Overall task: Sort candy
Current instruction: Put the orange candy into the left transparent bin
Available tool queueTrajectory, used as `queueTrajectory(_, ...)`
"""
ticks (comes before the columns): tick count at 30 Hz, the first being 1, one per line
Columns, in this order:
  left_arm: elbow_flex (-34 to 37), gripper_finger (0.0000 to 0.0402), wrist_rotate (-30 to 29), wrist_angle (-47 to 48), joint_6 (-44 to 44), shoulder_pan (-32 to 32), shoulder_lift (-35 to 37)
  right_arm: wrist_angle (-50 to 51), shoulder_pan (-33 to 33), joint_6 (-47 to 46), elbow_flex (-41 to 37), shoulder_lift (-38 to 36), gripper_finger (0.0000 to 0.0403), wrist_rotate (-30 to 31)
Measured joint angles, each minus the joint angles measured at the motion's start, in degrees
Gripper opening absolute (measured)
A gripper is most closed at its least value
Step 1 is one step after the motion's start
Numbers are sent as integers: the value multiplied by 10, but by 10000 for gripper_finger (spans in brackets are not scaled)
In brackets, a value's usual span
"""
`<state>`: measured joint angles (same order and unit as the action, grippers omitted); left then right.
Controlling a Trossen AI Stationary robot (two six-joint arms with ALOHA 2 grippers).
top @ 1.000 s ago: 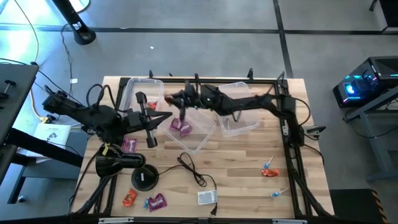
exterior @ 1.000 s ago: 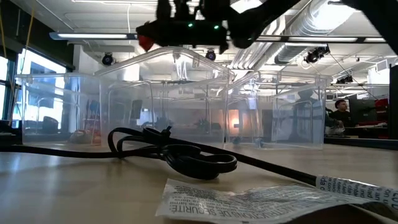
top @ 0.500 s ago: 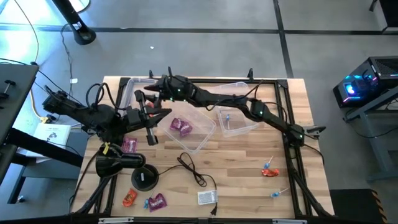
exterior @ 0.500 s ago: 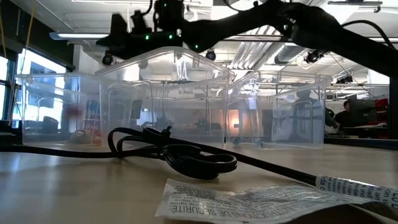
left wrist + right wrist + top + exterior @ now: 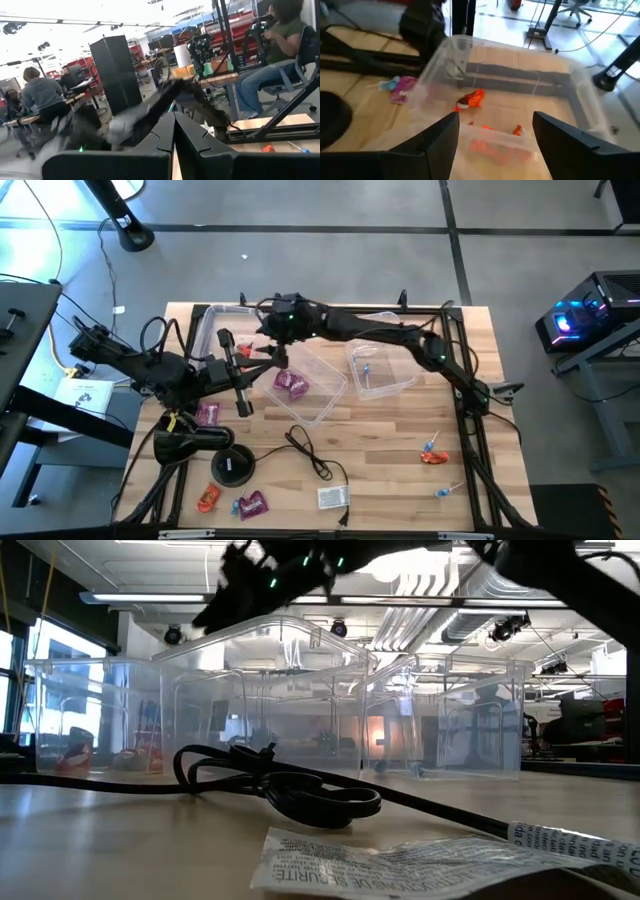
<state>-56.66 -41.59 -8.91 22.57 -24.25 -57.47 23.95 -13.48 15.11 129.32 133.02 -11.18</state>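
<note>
Wooden table [image 5: 400,440], shiny wrapped candy [image 5: 291,382]

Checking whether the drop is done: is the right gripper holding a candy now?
No: in the right wrist view the right gripper stands open with nothing between its fingers, and an orange candy lies in the clear bin beneath it.

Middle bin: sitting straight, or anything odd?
The middle bin sits askew, rotated against the two neighbouring bins and overlapping them. It holds purple candy. A loose black cable and paper packet also lie on the table.
</note>
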Motion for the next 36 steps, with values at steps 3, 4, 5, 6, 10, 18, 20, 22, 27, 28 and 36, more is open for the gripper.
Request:
queueTrajectory(3, 0, 0, -1, 0, 0, -3, 1, 104, 1, 26, 1, -33, 248, 14)
queueTrajectory(4, 0, 0, -1, 0, 0, -3, 1, 136, 1, 32, 1, -40, 248, 17)
queueTrajectory(5, 0, 0, -1, 0, 1, -3, 1, 171, 0, 33, 0, -49, 248, 22)
queueTrajectory(6, 0, 0, -1, -1, 0, -4, 1, 206, 0, 34, -1, -56, 248, 27)
queueTrajectory(10, 0, 0, -2, -1, 1, -6, 1, 314, 6, 29, -1, -95, 248, 62)
queueTrajectory(18, 0, 0, -2, 0, 5, -10, 3, 469, 40, -5, -3, -167, 248, 169)
queueTrajectory(20, 0, 0, -2, 0, 5, -10, 3, 471, 52, -18, -31, -205, 248, 194)
queueTrajectory(22, 0, 0, -2, 0, 6, -10, 3, 451, 66, -36, -99, -255, 248, 219)
queueTrajectory(27, 0, 0, -1, -1, 6, -10, 3, 304, 113, -125, -389, -451, 248, 284)
queueTrajectory(28, 0, 0, -1, -3, 6, -10, 3, 277, 127, -148, -445, -491, 248, 297)
queueTrajectory(36, 0, 0, -1, 0, 6, -8, 3, 253, 291, -473, -690, -709, 248, 324)
